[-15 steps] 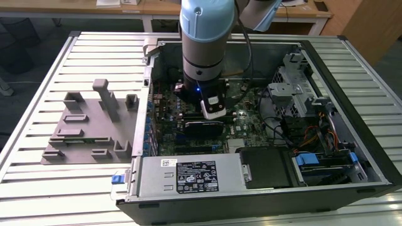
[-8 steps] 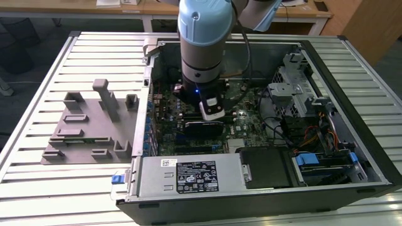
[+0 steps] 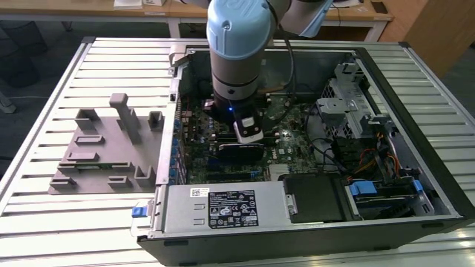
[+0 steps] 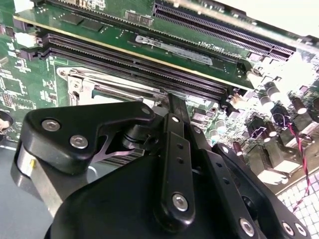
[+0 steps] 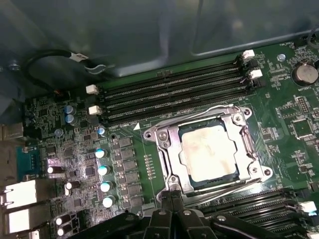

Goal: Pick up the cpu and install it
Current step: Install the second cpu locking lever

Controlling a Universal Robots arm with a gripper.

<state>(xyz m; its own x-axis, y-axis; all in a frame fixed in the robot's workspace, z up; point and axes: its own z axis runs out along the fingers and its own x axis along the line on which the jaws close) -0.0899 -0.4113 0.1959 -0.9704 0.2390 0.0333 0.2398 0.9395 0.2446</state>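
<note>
While cpu (image 5: 207,152) sits socketed, hand (image 5: 172,195) hovers just beside.

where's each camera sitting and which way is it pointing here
Exterior view: off the arm, above the table, looking down into the open computer case; the arm reaches in over the motherboard.
First wrist view: on the arm, facing the cpu lying in its socket; the gripper tips sit just beside the socket frame.
Second wrist view: on the arm, low across the board at the memory slots, the gripper's black linkage in front.
Both wrist views share the socket frame and memory slots.
</note>
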